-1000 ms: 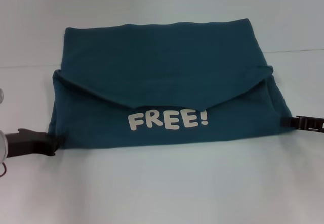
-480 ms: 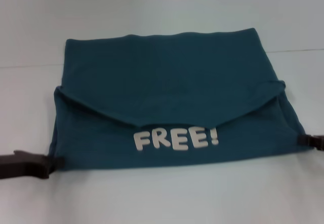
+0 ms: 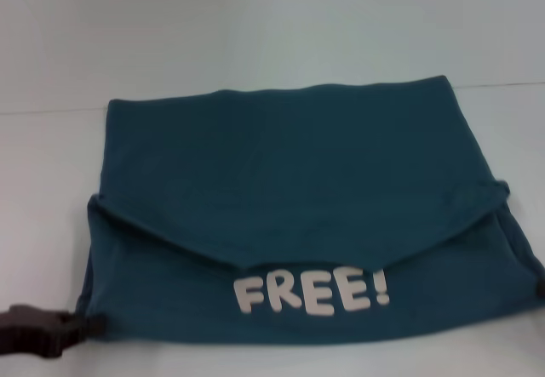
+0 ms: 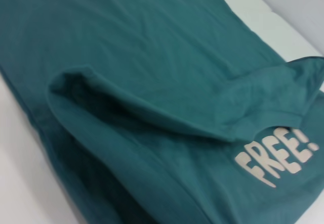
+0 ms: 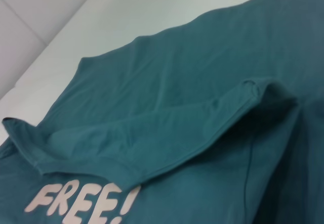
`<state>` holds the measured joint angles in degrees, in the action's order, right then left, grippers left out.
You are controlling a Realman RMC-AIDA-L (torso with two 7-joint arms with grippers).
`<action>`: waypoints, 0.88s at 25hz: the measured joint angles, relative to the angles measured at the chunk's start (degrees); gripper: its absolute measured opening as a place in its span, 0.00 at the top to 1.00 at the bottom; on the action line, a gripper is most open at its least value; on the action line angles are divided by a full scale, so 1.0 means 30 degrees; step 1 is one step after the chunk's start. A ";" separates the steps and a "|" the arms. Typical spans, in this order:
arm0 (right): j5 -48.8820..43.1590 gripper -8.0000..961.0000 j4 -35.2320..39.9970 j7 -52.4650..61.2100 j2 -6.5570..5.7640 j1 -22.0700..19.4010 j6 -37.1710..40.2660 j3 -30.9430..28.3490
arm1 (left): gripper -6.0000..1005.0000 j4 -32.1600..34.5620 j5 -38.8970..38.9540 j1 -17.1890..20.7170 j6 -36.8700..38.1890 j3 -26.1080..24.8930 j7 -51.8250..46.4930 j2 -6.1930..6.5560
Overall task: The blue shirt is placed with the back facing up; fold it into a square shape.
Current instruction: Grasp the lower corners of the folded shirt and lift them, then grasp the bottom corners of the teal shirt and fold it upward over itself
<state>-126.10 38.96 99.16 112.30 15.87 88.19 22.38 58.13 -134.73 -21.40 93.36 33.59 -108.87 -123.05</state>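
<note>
1. At the near-left corner of the blue shirt [image 3: 298, 215], the left gripper [image 3: 85, 326] is seen low in the head view, its dark fingers closed on the fabric at that corner.
2. The blue shirt is spread over the white table [image 3: 255, 28], partly folded; a plain flap is laid over its far portion, with the flap's edge dipping to a shallow point near the middle.
3. Just below that point, the cream "FREE!" lettering [image 3: 312, 292] is shown on the near layer; it is also seen in the left wrist view [image 4: 276, 155] and the right wrist view [image 5: 81, 201].
4. At the near-right corner of the blue shirt, only a dark sliver of the right gripper [image 3: 540, 287] is visible at the picture's edge; whether its jaws are open or closed cannot be told.
</note>
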 joint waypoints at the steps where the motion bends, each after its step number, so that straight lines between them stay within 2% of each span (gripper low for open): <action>1: -0.0028 0.98 0.0092 -0.0170 0.0046 -0.0236 0.0310 -0.0012 | 0.95 0.0000 -0.0041 0.0092 0.0374 -0.0104 0.0070 -0.0001; 14: -0.0143 0.98 0.0365 -0.2125 0.0396 -0.2682 0.3359 -0.0462 | 0.95 -0.0018 -0.0286 0.1199 0.4207 -0.0636 0.0801 0.0050; 22: -0.0359 0.98 0.0303 -0.2449 0.0585 -0.3781 0.3945 -0.0531 | 0.95 0.0033 -0.0925 0.1407 0.6086 -0.1841 0.1099 0.0102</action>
<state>-127.18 39.87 91.82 114.06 4.53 100.02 20.78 58.23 -137.51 -17.18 111.62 28.07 -105.58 -122.74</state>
